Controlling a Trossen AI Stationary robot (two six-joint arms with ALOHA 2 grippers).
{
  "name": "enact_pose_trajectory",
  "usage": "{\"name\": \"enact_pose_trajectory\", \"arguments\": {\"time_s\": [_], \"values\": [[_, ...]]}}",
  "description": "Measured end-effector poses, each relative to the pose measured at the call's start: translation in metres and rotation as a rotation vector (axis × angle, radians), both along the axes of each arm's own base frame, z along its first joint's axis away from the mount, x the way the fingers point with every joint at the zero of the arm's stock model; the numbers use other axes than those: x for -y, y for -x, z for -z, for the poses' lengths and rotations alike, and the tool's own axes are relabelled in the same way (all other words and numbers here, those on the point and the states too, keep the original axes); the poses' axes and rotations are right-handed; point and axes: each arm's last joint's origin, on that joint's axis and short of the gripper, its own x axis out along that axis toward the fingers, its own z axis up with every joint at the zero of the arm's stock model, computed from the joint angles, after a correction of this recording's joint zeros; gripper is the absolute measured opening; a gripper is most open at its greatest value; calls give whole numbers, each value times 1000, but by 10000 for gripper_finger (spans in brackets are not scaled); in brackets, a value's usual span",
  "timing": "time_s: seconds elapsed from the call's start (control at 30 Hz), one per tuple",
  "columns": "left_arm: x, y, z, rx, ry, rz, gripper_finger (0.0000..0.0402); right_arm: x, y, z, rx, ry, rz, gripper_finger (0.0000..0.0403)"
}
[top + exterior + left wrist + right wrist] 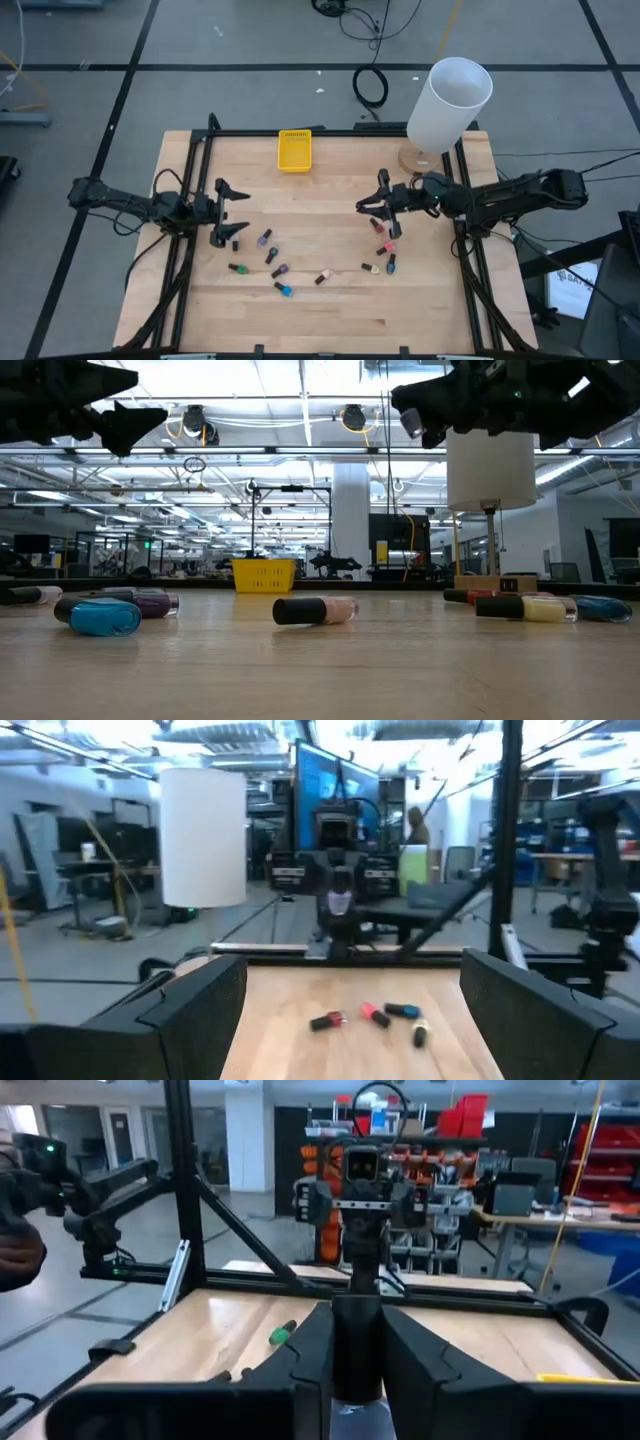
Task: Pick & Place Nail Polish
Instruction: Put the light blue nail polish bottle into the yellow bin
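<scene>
Several tiny nail polish bottles with dark caps lie on their sides on the wooden table (330, 320), among them a purple one (265, 238), a blue one (284, 290), a beige one (322, 277) and a red one (388, 246). My left gripper (238, 213) is open and empty, hovering at the table's left just left of the purple bottle; its own view (352, 970) shows the wide gap. My right gripper (372, 197) is shut on a pale-bodied, dark-capped bottle (357, 1345) above the table's right half. My right gripper pinches the small bottle between its two fingers (310, 1345). The dark cap (357, 1330) fills the gap between them, and the pale body (355, 1415) shows behind it. The fingers lie about level, pointing toward the table's left. The bottle (410, 422) is lifted clear of the table.
A small yellow bin (294, 150) stands at the far edge, left of centre. A tall white cylinder on a wooden base (450, 100) stands at the far right corner. A black frame (190, 200) borders the table. Bare wood lies along the near edge.
</scene>
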Motion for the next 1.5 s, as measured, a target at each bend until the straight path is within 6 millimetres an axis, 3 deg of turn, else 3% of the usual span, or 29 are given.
{"name": "enact_pose_trajectory", "arguments": {"time_s": [0.33,0.63,0.77,0.9,1.03,1.2,1.5], "values": [[-11,-1,0,19,171,-190,356,1,2,-7,116,13,33,48],[-21,-31,4,-24,204,-309,356,3,-7,-2,171,32,66,48],[-25,-63,-2,-94,217,-347,356,4,-16,-1,191,37,67,48],[-24,-108,-16,-131,190,-354,356,5,-24,0,188,39,67,48],[-16,-154,-24,-173,99,-242,356,5,-27,1,186,64,71,48],[-4,-200,-37,-100,9,-136,356,5,-25,-4,233,70,67,48],[0,-254,-43,-71,-48,-27,356,4,-25,-5,242,70,63,48]]}}
